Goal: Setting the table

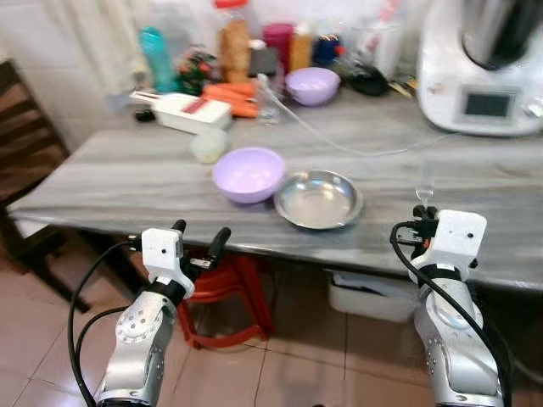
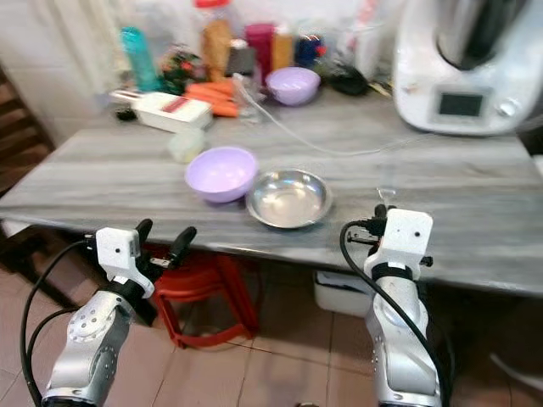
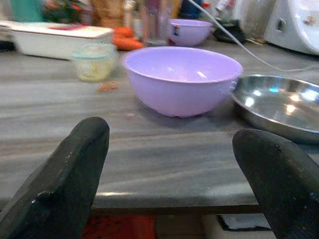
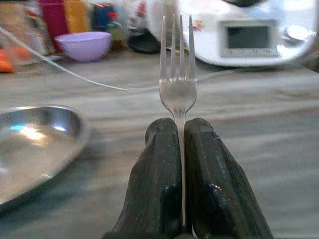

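Note:
A lilac bowl (image 1: 249, 174) and a steel plate (image 1: 319, 199) sit side by side near the front edge of the grey table (image 1: 127, 174). My right gripper (image 4: 181, 142) is shut on a metal fork (image 4: 177, 84), tines forward, at the table's front edge right of the plate; the fork (image 1: 423, 182) reaches forward beyond the white wrist. My left gripper (image 1: 200, 236) stands open just above and in front of the table edge, left of the lilac bowl (image 3: 182, 79), with nothing between its fingers (image 3: 75, 164).
At the back of the table stand a second lilac bowl (image 1: 312, 85), bottles, carrots, a white slicer (image 1: 191, 110) and a white kitchen machine (image 1: 484, 72) with a cable. A small lidded cup (image 1: 208, 145) stands behind the bowl. A red stool (image 1: 222, 292) is under the table, a dark chair (image 1: 21, 127) at left.

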Robot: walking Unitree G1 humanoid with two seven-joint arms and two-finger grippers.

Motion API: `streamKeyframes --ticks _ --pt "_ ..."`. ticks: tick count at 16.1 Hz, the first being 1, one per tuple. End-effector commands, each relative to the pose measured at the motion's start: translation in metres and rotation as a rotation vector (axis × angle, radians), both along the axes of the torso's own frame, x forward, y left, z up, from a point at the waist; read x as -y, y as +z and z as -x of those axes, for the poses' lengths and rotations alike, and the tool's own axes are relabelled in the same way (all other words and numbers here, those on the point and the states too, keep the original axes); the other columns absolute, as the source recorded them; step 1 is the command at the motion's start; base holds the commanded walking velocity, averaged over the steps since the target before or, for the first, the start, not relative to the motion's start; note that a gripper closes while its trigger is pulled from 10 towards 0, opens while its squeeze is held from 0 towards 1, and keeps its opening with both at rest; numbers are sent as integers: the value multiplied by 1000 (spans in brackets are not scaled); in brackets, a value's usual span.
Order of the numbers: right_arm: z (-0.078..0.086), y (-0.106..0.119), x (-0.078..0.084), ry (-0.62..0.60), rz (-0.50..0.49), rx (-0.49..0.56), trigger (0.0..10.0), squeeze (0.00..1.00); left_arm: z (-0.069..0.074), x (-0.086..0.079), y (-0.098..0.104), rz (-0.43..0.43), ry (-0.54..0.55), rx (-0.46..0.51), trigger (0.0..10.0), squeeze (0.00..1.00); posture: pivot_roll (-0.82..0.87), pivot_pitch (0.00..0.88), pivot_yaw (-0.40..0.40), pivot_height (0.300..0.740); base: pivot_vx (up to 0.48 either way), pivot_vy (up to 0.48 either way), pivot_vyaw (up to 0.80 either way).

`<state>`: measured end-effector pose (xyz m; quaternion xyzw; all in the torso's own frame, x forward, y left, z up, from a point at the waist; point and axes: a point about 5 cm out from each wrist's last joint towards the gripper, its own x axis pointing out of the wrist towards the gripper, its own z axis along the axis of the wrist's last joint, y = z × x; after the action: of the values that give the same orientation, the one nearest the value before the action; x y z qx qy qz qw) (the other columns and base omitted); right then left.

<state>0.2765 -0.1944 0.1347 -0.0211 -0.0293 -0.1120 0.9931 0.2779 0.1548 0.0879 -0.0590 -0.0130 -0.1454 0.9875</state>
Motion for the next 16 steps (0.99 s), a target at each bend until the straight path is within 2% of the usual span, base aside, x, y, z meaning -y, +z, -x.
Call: streamKeyframes --ticks 1,5,8,9,10,12,16 --pt "-3 2 1 -7 -5 3 10000 0 2 -1 2 4 -14 1 10000 0 -138 48 90 740 0 0 -456" --pt "-6 4 4 -25 -16 6 10000 0 5 5 0 11 -87 -12 10000 0 -140 50 89 740 0 0 0" --pt "-16 1 6 -38 -11 -48 10000 0 16 14 -3 12 -244 -27 10000 0 -140 57 89 740 0 0 0" --pt "-17 0 6 -39 -4 -57 10000 0 17 14 -3 10 -260 -27 10000 0 -140 57 89 740 0 0 0" --pt "-19 -1 6 -43 -17 -67 10000 0 18 15 -3 18 -281 -29 10000 0 -140 57 89 740 0 0 0" --pt "-29 -4 5 -63 -124 -100 10000 0 23 22 1 51 -371 -24 10000 0 -135 63 89 740 0 0 0" --pt "-47 -4 -3 -72 -169 -145 10000 0 25 25 5 68 -451 -26 10000 0 -136 64 91 740 0 0 0"
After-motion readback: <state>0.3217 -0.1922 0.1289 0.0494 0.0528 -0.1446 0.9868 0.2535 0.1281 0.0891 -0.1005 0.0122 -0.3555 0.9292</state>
